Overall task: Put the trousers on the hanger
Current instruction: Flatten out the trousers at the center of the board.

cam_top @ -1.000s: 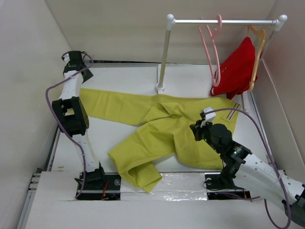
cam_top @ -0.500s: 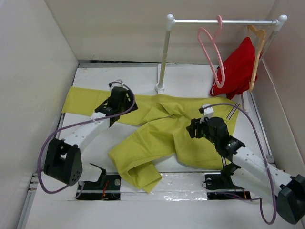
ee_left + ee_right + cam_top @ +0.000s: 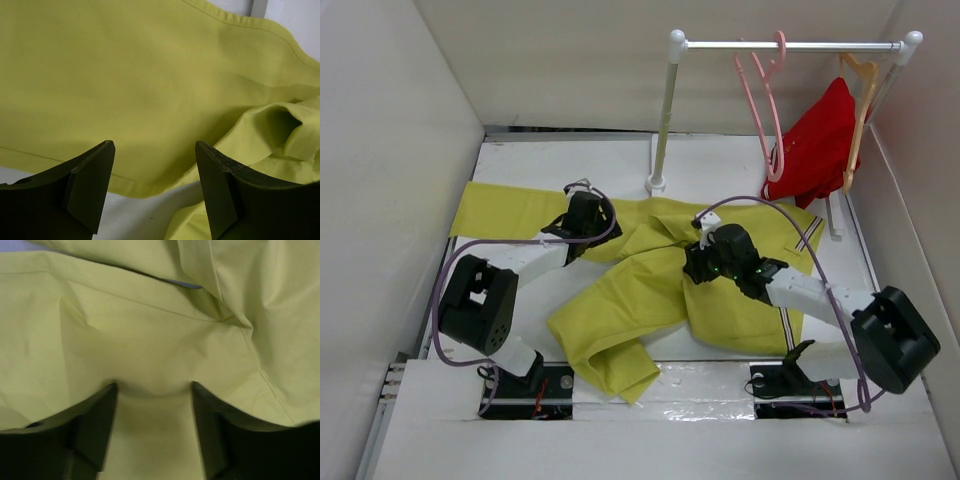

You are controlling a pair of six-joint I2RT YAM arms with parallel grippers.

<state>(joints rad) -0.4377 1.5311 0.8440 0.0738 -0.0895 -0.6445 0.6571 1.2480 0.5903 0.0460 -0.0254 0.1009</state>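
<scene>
The yellow-green trousers [image 3: 630,290] are spread flat on the white table [image 3: 520,160], with one leg stretched toward the far left and the other folded toward the near edge. The pink hanger [image 3: 780,50] is hung by its hook on the rail [image 3: 820,45], well apart from them, beside a red garment [image 3: 815,145] carried on a tan wooden hanger [image 3: 865,90]. The left gripper [image 3: 155,150] is held over the stretched leg with its jaws spread and nothing between them, while the right gripper [image 3: 152,387] is set low over the seat of the trousers, jaws parted, with fabric lying between the fingertips but not clamped.
</scene>
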